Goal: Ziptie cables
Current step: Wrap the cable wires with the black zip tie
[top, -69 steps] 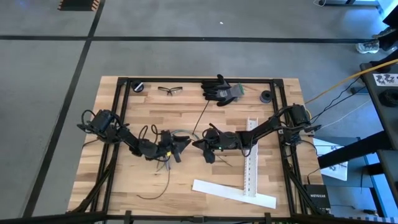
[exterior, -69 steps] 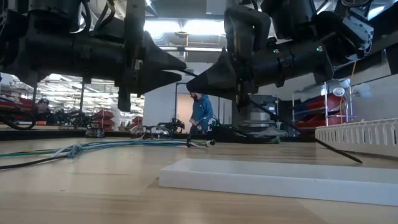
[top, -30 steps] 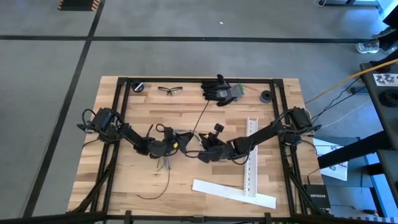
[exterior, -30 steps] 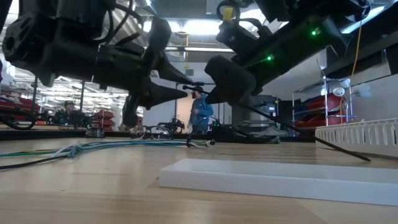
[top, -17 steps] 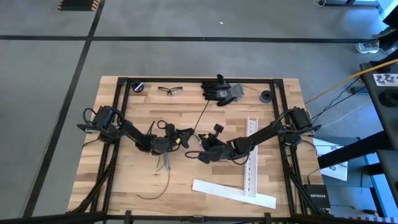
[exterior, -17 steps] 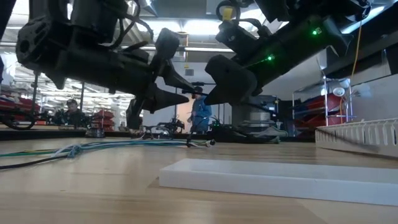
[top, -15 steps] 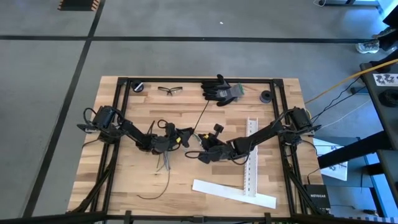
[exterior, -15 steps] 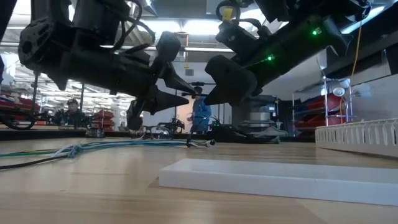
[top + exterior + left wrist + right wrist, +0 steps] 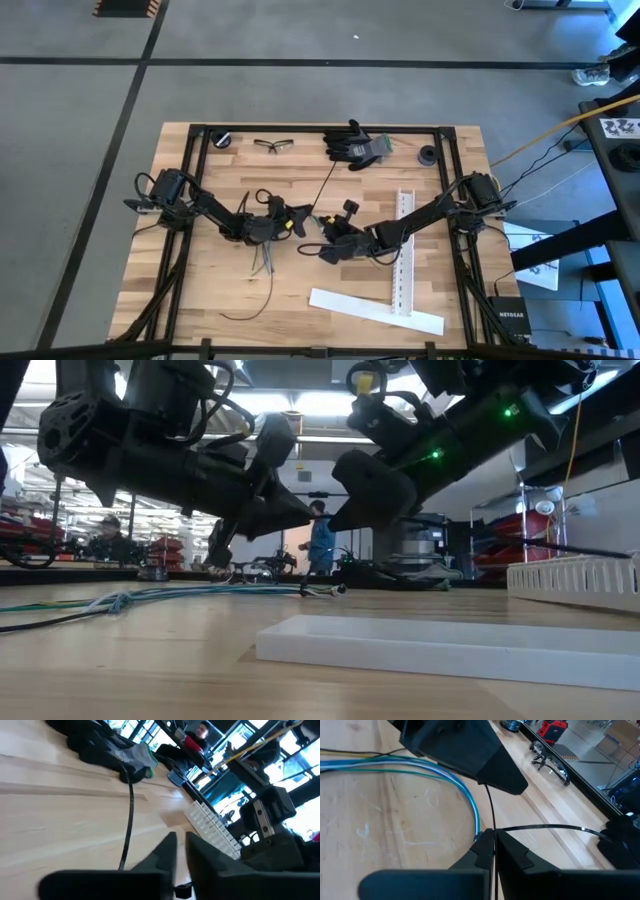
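Note:
A thin black ziptie (image 9: 492, 810) hangs between my two grippers above the middle of the table. Its long tail (image 9: 325, 185) runs toward the black glove at the far edge. My left gripper (image 9: 304, 213) comes from the table's left and is shut on the ziptie. My right gripper (image 9: 314, 232) comes from the right and is shut on it just below. The cables (image 9: 445, 770), pale blue, green and white wires (image 9: 265, 255), lie in a curve on the wood under the grippers. My left gripper has the ziptie at the free ends of its shut fingers (image 9: 489, 784), as the right wrist view shows; the strip comes out of the tips there. The fingers lie about level, coming from the table's left. The strip is clear of the table here. My right gripper pinches the ziptie between its two fingertips (image 9: 493, 836), a short way below the left gripper's hold. The fingers slant down from the table's right. From this pinch a second stretch of the strip (image 9: 545, 826) bends away toward the far edge, clear of the wood.
A black glove (image 9: 352, 145) and safety glasses (image 9: 273, 145) lie at the far edge. A white slotted strip lies at the right and a plain white strip near. Another black strip (image 9: 250, 305) lies near the front. A person (image 9: 320, 545) stands in the room beyond.
My left gripper has moved a little toward the table's right, up to my right gripper's tips, and its fingers have shut on the ziptie. My right gripper has moved a little sideways and down, shut on the strip.

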Robot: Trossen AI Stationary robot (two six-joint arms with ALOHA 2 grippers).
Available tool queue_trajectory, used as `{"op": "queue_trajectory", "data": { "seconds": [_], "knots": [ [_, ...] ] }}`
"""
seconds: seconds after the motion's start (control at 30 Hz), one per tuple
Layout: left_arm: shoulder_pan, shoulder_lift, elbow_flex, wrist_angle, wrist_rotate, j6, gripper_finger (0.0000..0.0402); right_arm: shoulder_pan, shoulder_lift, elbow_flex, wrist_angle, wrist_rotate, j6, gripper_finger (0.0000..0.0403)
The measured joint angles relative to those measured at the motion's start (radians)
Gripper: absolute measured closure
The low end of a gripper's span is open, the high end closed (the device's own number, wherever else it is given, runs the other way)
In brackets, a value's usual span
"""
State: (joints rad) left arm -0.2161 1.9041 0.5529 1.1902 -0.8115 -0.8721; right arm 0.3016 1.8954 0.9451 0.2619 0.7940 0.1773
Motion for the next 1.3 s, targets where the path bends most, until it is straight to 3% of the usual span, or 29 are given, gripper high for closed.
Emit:
{"op": "queue_trajectory", "data": {
  "seconds": [0.3, 0.6, 0.97, 1.17, 1.3],
  "knots": [
    [-0.013, -0.007, -0.008, 0.057, 0.018, 0.159, 0.0399, 0.000, 0.000, 0.000, -0.031, 0.015, 0.000, 0.0403],
    [-0.051, -0.163, -0.050, 0.075, 0.028, 0.431, 0.0396, -0.001, 0.000, 0.000, -0.065, 0.038, -0.001, 0.0403],
    [-0.066, -0.166, -0.051, -0.165, 0.107, 0.068, 0.0388, -0.001, -0.006, 0.000, -0.088, 0.093, -0.003, 0.0403],
    [-0.050, -0.166, -0.029, -0.173, 0.132, 0.100, 0.0308, -0.001, -0.006, 0.000, -0.089, 0.092, -0.003, 0.0403],
    [-0.043, -0.165, 0.006, -0.271, 0.135, -0.002, 0.0253, -0.001, -0.006, 0.001, -0.090, 0.093, -0.003, 0.0403]
  ]
}}
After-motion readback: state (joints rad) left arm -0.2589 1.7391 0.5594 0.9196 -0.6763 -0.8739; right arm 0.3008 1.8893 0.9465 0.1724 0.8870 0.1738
